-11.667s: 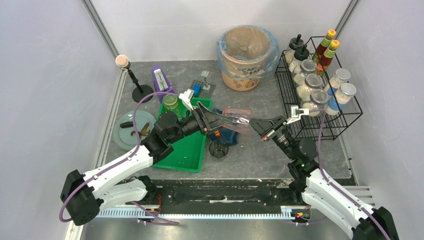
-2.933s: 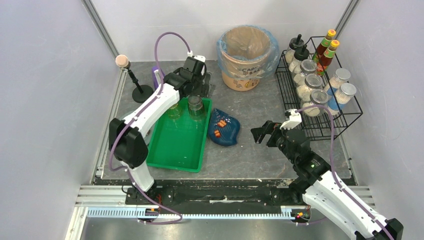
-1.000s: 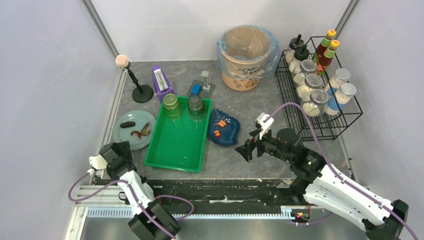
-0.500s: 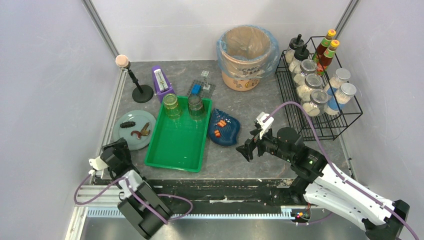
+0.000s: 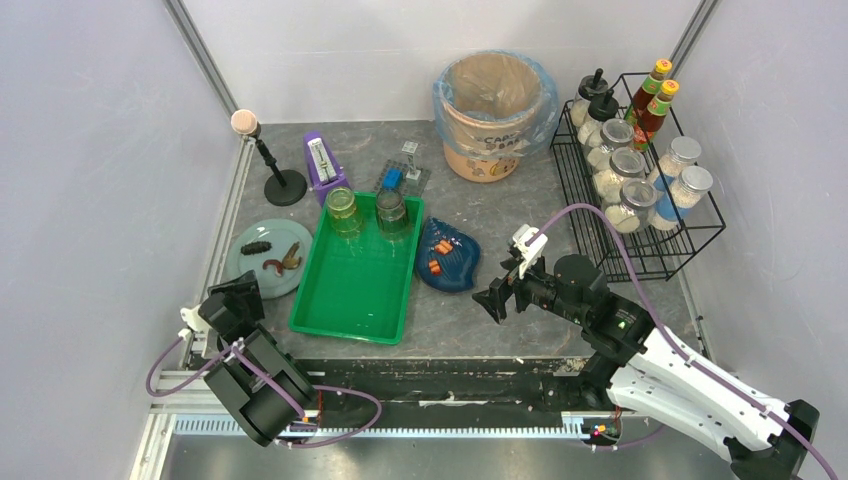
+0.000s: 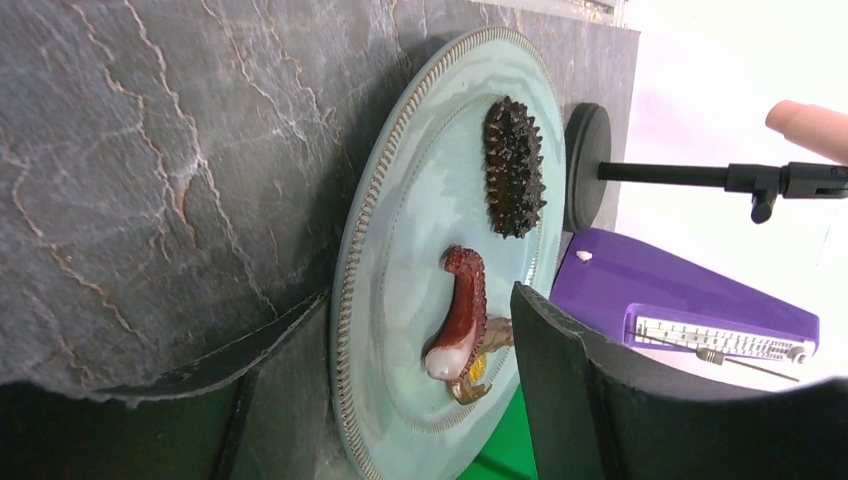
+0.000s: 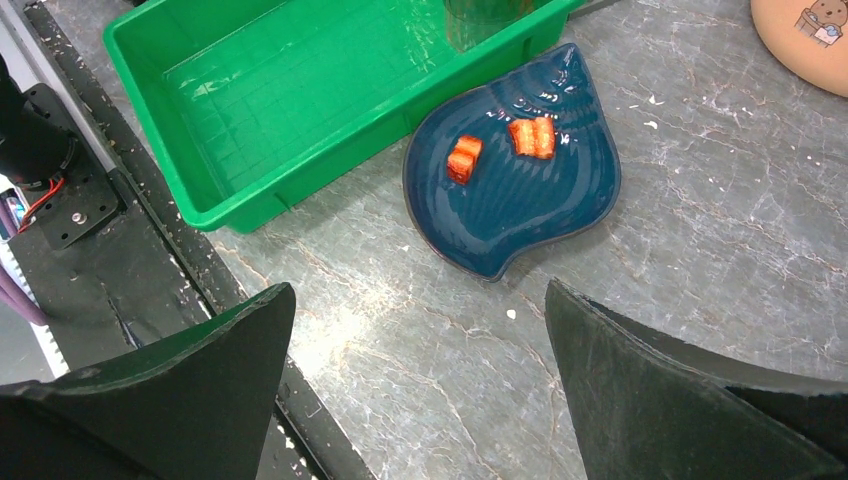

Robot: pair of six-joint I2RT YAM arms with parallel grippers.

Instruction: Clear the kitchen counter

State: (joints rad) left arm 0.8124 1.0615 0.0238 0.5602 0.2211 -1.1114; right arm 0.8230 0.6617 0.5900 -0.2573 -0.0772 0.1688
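Dark grey stone-look kitchen counter [image 5: 500, 205] fills the scene, carrying a green tray [image 5: 350, 290]. At the near rim of the pale green plate [image 5: 245, 268] the left gripper [image 5: 235, 298] hangs parted and empty; the right gripper [image 5: 490, 300] gapes wide, holding nothing, beside the blue dish [image 5: 458, 265]

dark grey stone-look kitchen counter [image 5: 500, 205]: mottled, pale veins | green rectangular plastic tray [image 5: 355, 290]: plain | dark blue leaf-shaped plate [image 7: 520, 220], right of tray: ripple ridges, two orange cubes [image 7: 463, 160] | pale teal round plate [image 6: 400, 250], left of tray: beaded rim, black spiky lump [image 6: 515, 165], red-brown curved piece [image 6: 462, 315]
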